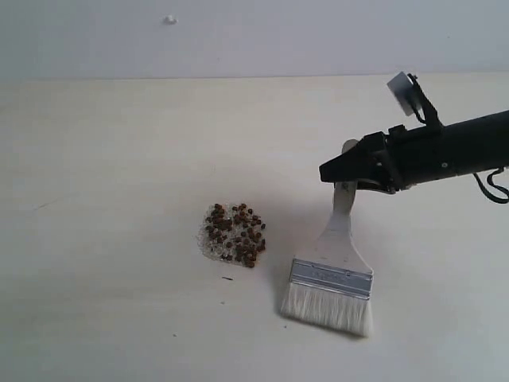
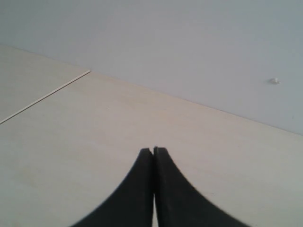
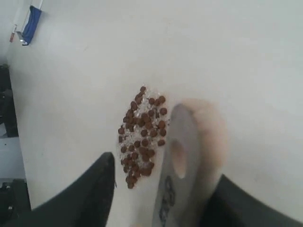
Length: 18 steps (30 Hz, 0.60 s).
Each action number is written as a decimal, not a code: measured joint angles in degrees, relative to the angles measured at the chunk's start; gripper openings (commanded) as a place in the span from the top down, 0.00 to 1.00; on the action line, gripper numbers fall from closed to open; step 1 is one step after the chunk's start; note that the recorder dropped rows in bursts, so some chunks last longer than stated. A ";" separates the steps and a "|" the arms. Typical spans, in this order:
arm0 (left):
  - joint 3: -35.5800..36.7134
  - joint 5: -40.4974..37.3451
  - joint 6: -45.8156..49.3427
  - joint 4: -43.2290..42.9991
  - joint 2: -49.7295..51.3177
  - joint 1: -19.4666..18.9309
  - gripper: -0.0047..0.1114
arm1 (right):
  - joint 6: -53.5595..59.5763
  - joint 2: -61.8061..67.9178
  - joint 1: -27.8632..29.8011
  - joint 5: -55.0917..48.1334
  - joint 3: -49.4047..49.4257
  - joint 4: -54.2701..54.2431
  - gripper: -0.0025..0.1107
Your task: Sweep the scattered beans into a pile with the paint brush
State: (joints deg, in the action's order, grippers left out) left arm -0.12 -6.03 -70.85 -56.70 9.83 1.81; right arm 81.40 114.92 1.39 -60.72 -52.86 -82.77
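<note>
Right tool (image 1: 332,170) shows its jaws spread apart, the paint brush (image 1: 330,270) handle standing between them, bristles down on the desk (image 1: 119,199). The beans (image 1: 236,233) sit bunched near that tool, clear of the bristles. Left tool (image 2: 153,152) is pinched together, holding nothing.
</note>
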 measured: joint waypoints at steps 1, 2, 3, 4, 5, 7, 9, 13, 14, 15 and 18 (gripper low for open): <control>0.00 0.00 0.00 0.00 0.00 0.00 0.96 | 0.68 0.00 0.00 0.00 0.00 -0.88 0.45; 0.00 0.00 0.00 0.00 0.00 0.00 0.96 | 1.32 0.00 0.00 0.00 0.00 -1.77 0.45; 0.00 0.00 0.00 0.00 0.00 0.00 0.96 | 1.99 0.00 0.00 0.00 0.00 -2.58 0.45; 0.00 0.00 0.00 0.00 0.00 0.00 0.96 | 2.45 -0.29 0.00 0.00 0.00 -3.25 0.45; 0.00 0.00 0.00 0.00 0.00 0.00 0.96 | 2.83 -0.68 0.00 0.09 0.00 -4.11 0.45; 0.00 0.00 0.00 0.00 0.00 0.00 0.96 | 3.27 -1.72 0.00 0.48 0.00 -5.58 0.45; 0.00 0.00 0.00 0.00 0.00 0.00 0.96 | 3.49 -3.33 0.00 2.04 0.00 -6.87 0.45; 0.00 0.00 0.00 0.00 0.00 0.00 0.96 | 3.19 -7.36 0.00 8.43 0.00 -7.71 0.45; 0.00 0.00 0.00 0.00 0.00 0.00 0.96 | 2.79 -8.60 0.00 10.06 0.00 -7.71 0.45; 0.00 0.00 0.00 0.00 0.00 0.00 0.96 | 2.02 -9.86 0.00 12.07 0.00 -7.71 0.45; 0.00 0.00 0.00 0.00 0.00 0.00 0.96 | -0.19 -13.38 0.00 16.67 0.10 -7.93 0.53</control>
State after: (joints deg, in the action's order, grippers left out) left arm -0.12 -6.03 -70.85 -56.70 9.83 1.81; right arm 81.21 101.54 1.39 -44.05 -52.76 -90.70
